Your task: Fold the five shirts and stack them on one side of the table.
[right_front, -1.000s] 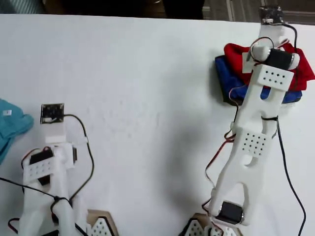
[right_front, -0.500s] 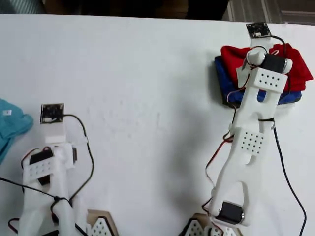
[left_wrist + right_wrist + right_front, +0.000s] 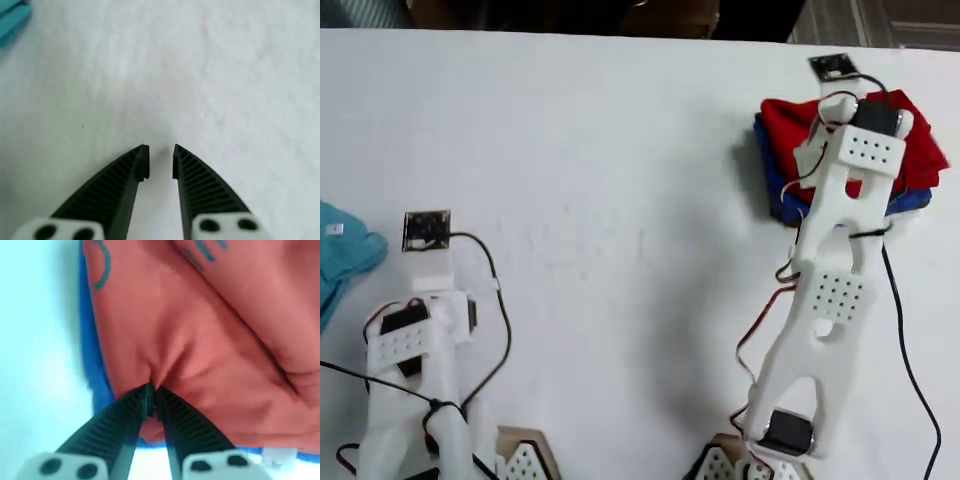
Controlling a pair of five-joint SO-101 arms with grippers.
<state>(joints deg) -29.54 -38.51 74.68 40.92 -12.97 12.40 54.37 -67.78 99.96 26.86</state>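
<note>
The red shirt [image 3: 788, 118] lay atop the blue shirt [image 3: 775, 200] at the upper right of the high view. The right gripper [image 3: 152, 396] was closed on a puckered pinch of red cloth near its edge. The left gripper [image 3: 160, 162], jaws narrowly parted, held nothing. A teal shirt [image 3: 340, 250] lay at the left edge. Judgement: the fabric is light and limp and bunches readily, so it is best gripped at hems or corners.
</note>
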